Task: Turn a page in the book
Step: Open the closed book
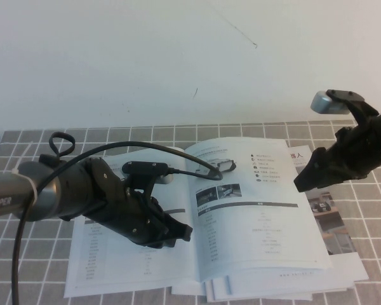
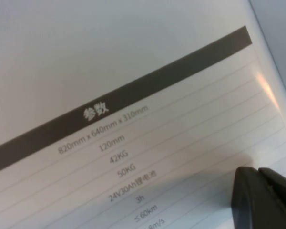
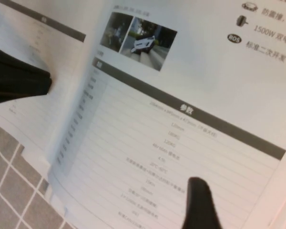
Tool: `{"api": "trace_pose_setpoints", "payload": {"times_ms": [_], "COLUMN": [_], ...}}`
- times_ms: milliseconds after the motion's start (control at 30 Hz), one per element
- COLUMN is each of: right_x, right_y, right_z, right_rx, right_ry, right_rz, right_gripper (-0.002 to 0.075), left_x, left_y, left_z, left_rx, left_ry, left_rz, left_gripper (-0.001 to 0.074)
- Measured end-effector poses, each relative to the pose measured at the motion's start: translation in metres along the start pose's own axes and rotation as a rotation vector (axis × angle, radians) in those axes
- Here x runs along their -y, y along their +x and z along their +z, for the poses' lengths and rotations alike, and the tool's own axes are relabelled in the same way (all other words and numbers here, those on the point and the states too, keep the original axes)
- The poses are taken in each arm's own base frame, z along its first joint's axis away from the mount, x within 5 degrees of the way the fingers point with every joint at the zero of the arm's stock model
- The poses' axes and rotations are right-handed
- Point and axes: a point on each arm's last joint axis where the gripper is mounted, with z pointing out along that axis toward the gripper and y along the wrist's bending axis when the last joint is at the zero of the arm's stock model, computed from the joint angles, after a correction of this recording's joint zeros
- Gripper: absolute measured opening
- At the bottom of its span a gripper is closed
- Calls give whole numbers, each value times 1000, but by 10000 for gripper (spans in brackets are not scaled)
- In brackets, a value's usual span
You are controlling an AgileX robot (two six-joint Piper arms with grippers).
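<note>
High view, left gripper (image 1: 168, 234): fingers look closed, resting on the book's (image 1: 260, 216) left page (image 1: 114, 254).
Right gripper (image 1: 305, 178): raised over right page; finger state unclear.

Left claw (image 1: 171, 235) low, right claw (image 1: 303, 181) raised

Grey-tiled table (image 1: 25, 267): open book (image 1: 197, 222) flat atop brochures (image 1: 343, 254).
</note>
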Motion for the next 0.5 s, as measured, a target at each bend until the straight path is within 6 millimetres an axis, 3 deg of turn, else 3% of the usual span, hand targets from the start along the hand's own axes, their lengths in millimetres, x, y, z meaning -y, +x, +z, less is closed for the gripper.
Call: {"api": "trace_pose_setpoints", "payload": {"times_ms": [233,500], "right_x": [3,27], "right_y": [3,16], "right_z": [4,44], "right_rx": [-41,-153], "right_ry": [2,-21], "right_rz": [20,159], "right_gripper": [419,419], "left_x": [0,0], "left_y": [0,0], "left_z": [0,0], "left_rx": [0,-2], "left_ry": [0,1], "left_rz": [0,-1], "left_gripper": [-4,-4]}}
